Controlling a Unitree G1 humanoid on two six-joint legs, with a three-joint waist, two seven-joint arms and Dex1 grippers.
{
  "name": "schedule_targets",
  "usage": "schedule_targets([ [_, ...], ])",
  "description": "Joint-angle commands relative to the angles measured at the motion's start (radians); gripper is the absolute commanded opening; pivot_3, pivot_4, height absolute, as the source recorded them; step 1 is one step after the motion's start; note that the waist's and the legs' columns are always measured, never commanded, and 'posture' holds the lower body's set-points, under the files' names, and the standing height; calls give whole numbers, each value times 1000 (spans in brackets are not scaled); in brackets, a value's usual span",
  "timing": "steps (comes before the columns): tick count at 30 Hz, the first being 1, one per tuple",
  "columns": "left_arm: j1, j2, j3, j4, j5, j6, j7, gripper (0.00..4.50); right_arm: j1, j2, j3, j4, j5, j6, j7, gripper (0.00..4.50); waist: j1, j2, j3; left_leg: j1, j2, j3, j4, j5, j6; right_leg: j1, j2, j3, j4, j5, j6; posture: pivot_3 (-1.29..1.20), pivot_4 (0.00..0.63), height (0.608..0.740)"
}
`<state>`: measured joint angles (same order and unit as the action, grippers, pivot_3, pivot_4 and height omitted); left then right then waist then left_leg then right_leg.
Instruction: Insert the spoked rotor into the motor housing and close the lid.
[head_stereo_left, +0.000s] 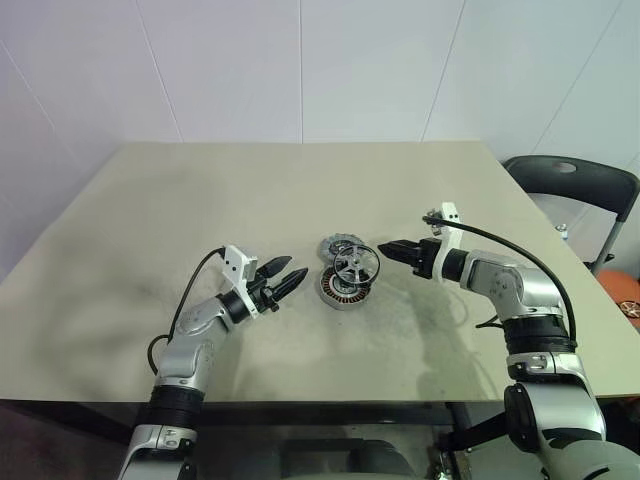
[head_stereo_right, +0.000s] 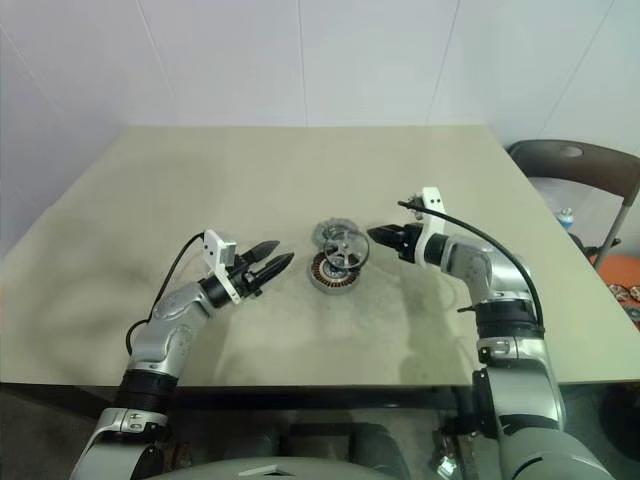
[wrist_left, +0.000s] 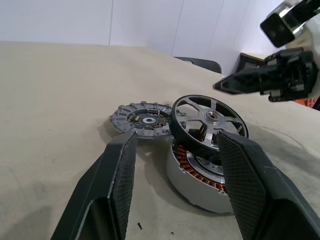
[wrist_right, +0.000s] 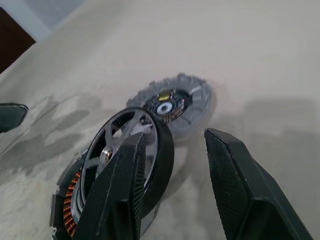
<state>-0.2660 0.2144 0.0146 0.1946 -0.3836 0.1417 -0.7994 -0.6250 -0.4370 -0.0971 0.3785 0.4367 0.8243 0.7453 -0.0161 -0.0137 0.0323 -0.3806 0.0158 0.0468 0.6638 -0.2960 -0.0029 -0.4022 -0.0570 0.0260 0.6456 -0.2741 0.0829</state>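
Your left gripper (head_stereo_left: 291, 279) has its fingers apart and empty, level and aimed at the housing (head_stereo_left: 343, 291), ready to brace it. Your right gripper (head_stereo_right: 381, 238) is also spread and holds nothing, just beside the rotor (head_stereo_left: 357, 265). The rotor sits tilted on the housing's rim, not seated, so it likely needs pressing flat. The lid (wrist_left: 141, 118) lies behind on the table (head_stereo_left: 200, 200), touching the housing.

spoked rotor (wrist_left: 209, 121): silvery-grey spokes, black rim; motor housing (wrist_left: 196, 176): pale grey shell, copper-orange windings; lid (wrist_left: 140, 119): grey ribbed edge, dark centre with white hub; table (head_stereo_left: 200, 200): beige, dark smudges; gripper fingers (wrist_left: 116, 175): black, fine cross-hatch
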Motion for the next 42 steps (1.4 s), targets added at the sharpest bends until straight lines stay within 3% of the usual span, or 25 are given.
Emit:
schedule_targets([
  [1, -7, 2, 8, -28, -13, -8, -2, 2694, 3, 16, 6, -17, 3, 5, -6, 1935, 0, 0, 0, -1, 0, 0, 0, 0, 0, -1, 0, 0, 0, 0, 0, 0, 0, 740],
  [12, -4, 1, 6, -31, -8, -11, 2, 2694, 22, 35, 24, -39, 4, 17, -7, 1935, 1, 0, 0, -8, -1, 0, 1, 0, 0, -7, 0, -1, 0, 0, 1, 0, 0, 740],
  [15, -2, 0, 3, -29, -4, -14, 3, 2694, 25, 37, 27, -36, 8, 13, 4, 1348, 1, 0, 0, -8, -1, 0, 1, 0, 0, -7, 0, -1, 0, 0, 1, 0, 0, 740],
  [19, -1, 1, 3, -28, -2, -17, 5, 2694, 29, 39, 32, -44, 13, 12, 20, 17, 1, 0, 0, -8, -1, 0, 1, 0, 0, -7, 1, -1, 0, 1, 1, 0, 0, 740],
  [33, -1, 1, 2, -19, 4, -23, 8, 2694, 50, 44, 33, -122, 56, 0, 85, 17, 2, 0, 0, -8, 0, 0, 3, 0, 0, -6, 7, -2, 1, 1, 1, 0, 0, 740],
  [42, -1, 4, 2, -16, 6, -25, 13, 2694, 89, 16, 126, -176, -1, -38, 121, 17, 2, 0, -1, -7, 0, 0, 3, 0, 0, -5, 7, -1, 2, 1, 1, 0, 0, 740],
])
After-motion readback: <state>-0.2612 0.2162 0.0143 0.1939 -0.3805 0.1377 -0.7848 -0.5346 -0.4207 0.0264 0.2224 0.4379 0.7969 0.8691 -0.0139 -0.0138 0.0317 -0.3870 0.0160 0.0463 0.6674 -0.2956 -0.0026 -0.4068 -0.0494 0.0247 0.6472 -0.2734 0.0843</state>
